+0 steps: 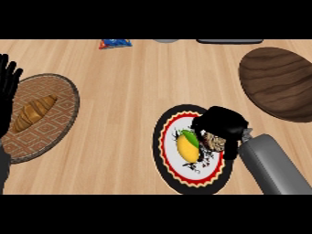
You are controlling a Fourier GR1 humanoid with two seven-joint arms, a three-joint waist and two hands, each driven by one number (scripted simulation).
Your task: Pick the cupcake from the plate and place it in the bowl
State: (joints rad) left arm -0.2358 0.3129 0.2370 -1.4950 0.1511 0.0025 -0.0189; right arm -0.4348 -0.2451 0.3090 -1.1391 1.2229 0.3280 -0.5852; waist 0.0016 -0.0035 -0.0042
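plate [158, 146] near bowl [283, 84], bare counter [219, 87] between

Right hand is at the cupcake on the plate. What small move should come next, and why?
Probably a lift straight up. The right hand looks curled round the cupcake, which sits on the plate close beside a yellow fruit. The bowl lies apart, farther up and to the right, so clearing the plate comes first.

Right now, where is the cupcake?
In the head view, the cupcake sits on the red-rimmed plate right of centre, beside a yellow fruit, with the right hand curled over it.
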